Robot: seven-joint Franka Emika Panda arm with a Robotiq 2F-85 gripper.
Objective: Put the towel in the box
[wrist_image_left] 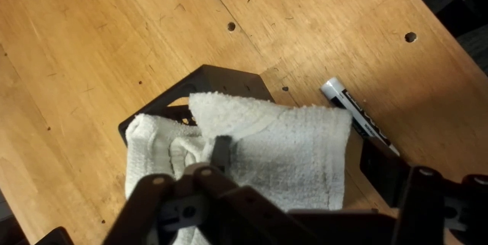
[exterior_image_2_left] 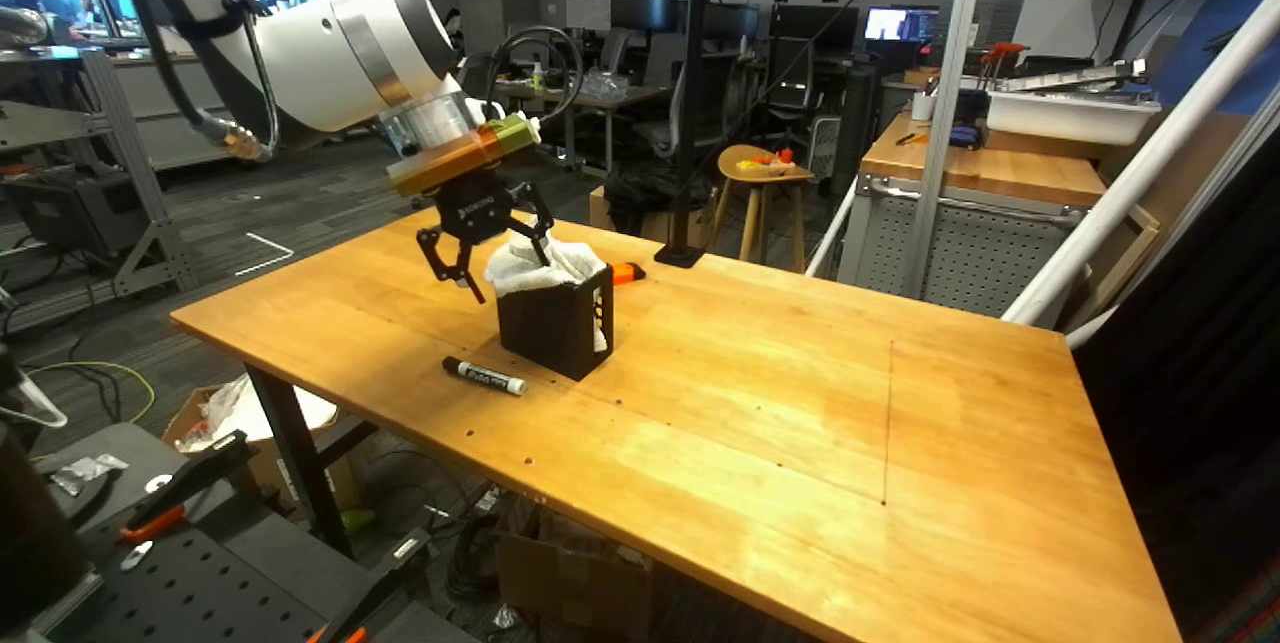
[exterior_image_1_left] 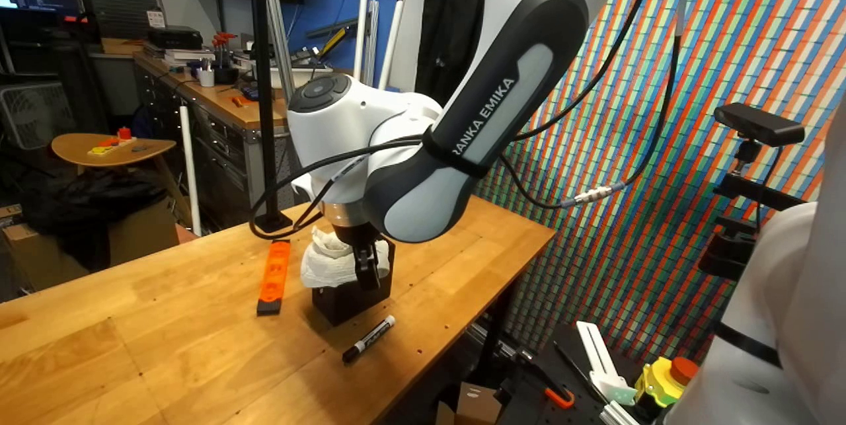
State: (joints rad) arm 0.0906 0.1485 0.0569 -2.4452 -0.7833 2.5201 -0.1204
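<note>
A: Claw?

B: Gripper (exterior_image_2_left: 513, 281) low over the box (exterior_image_2_left: 540, 333), spread wide. One tip at the cloth above the box's mouth, the other hanging out past the box wall. Whether the tip touches cloth, cannot tell.

A: And the towel?

B: White towel (exterior_image_2_left: 572, 270) heaped in the box's mouth, bulging above the rim. White shows through the box's side opening too.

A: Nearby?

B: Marker (exterior_image_2_left: 484, 376) lying just beside the box, on the wooden table (exterior_image_2_left: 760, 363). Orange bar (exterior_image_2_left: 624, 274) partly behind the box in an exterior view.
</note>
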